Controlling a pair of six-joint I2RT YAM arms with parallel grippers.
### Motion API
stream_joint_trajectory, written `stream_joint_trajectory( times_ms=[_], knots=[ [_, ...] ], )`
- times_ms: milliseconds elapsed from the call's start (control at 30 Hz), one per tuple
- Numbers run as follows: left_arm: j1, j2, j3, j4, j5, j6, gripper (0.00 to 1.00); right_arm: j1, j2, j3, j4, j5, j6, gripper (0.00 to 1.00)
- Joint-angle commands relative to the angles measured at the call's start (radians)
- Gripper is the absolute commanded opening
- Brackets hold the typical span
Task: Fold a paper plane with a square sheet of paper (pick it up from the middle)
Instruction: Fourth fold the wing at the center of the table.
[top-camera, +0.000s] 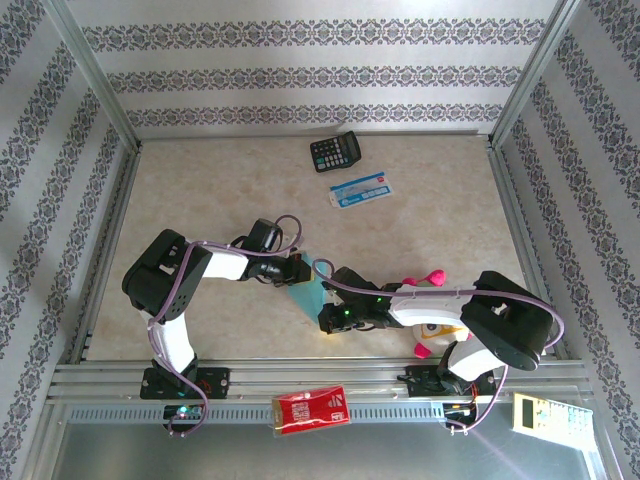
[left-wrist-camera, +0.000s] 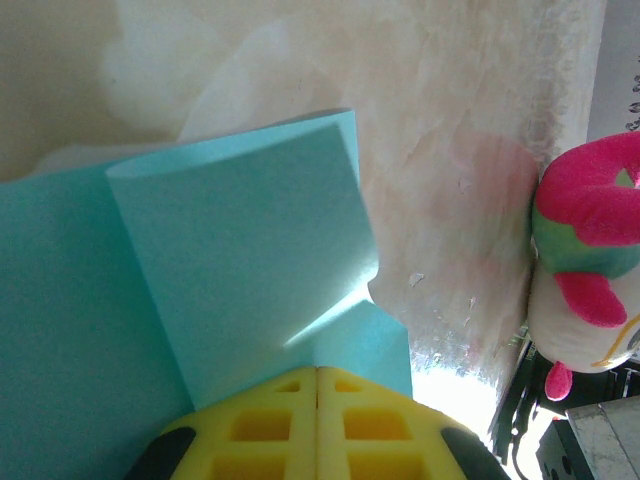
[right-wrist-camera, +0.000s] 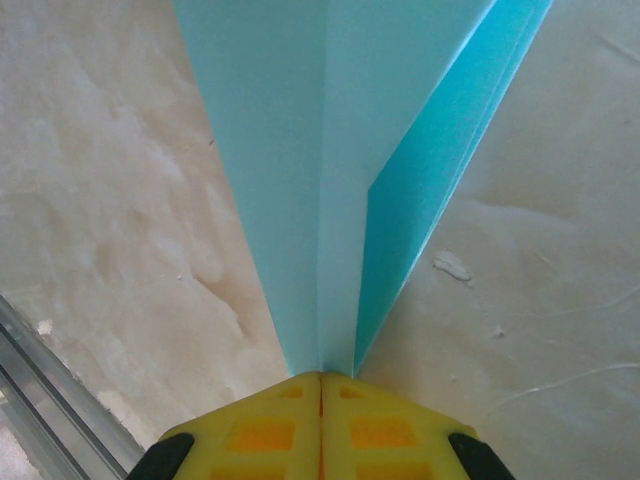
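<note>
- The table (top-camera: 200, 200) has a pale beige, marbled top, brightly lit.
- White walls (top-camera: 320, 75) with grey patterned stripes stand behind and beside the table.
- Metal posts (top-camera: 95, 75) rise from the table's far corners.
- A slotted metal rail (top-camera: 320, 378) runs along the table's near edge.

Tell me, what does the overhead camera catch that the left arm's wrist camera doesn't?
Overhead adds the black calculator and blue-and-white card at the far side of the table, and a red packet on the front rail. The left wrist view adds close detail: the left jaws, yellow, pressed together on the turquoise paper, one flap folded over and curling. Both take in that paper and the pink-and-white plush toy.
</note>
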Motion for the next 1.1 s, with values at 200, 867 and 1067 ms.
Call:
stream_joint_trajectory(
  times_ms=[200, 867, 1067],
  knots=[
    [0.026, 0.059, -0.026, -0.166, -0.172, 0.050, 0.08, 0.060, -0.023, -0.066, -0.078, 0.026, 0.041, 0.06],
    [0.026, 0.064, -0.018, -0.166, -0.162, 0.046, 0.08, -0.023, -0.128, 0.060, -0.082, 0.008, -0.043, 0.08],
    [0.026, 0.066, -0.015, -0.166, -0.159, 0.044, 0.08, -0.037, -0.024, 0.134, -0.063, -0.001, -0.056, 0.08]
  ],
)
